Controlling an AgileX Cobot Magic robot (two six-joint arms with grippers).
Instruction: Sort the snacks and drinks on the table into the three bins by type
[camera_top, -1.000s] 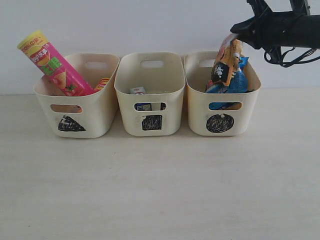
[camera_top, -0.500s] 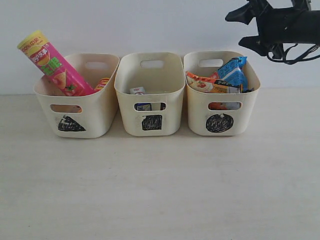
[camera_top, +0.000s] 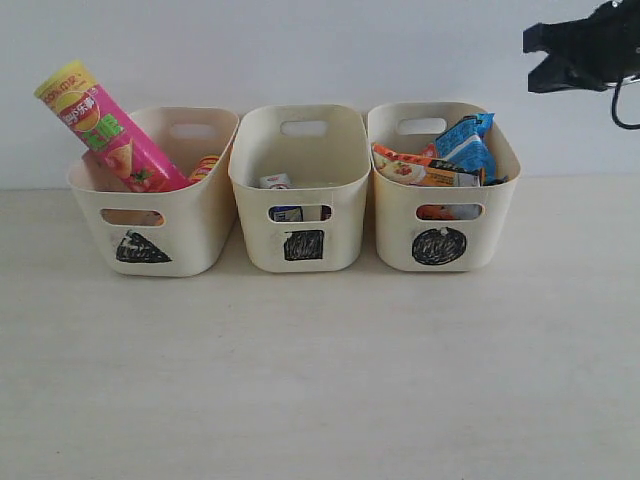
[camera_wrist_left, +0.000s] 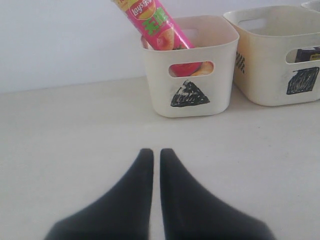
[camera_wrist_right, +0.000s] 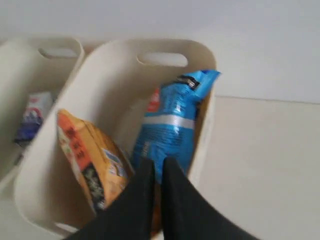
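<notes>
Three cream bins stand in a row on the table (camera_top: 320, 370). The triangle bin (camera_top: 190, 235) holds a pink chip tube (camera_top: 105, 125) leaning out and a yellow-orange tube (camera_top: 205, 167) just peeking. The square bin (camera_top: 255, 215) holds a small carton (camera_top: 275, 181). In the circle bin (camera_top: 395, 225) lie a blue packet (camera_top: 468, 145) and an orange bag (camera_top: 415, 170). My right gripper (camera_top: 532, 60) hangs shut and empty, above and right of that bin; its wrist view shows it (camera_wrist_right: 159, 162) over the blue packet (camera_wrist_right: 170, 125) and orange bag (camera_wrist_right: 87, 160). My left gripper (camera_wrist_left: 156, 152) is shut, empty, well above the table.
A white wall runs close behind the bins. The left wrist view faces the triangle bin (camera_wrist_left: 220, 75) with the pink tube (camera_wrist_left: 155, 22) in it and the square bin (camera_wrist_left: 265, 85) beside it. A carton (camera_wrist_right: 32, 117) shows in the neighbouring bin.
The right gripper opened and let the orange bag drop into the circle bin, then shut and pulled back to the right. The left gripper has not moved.
</notes>
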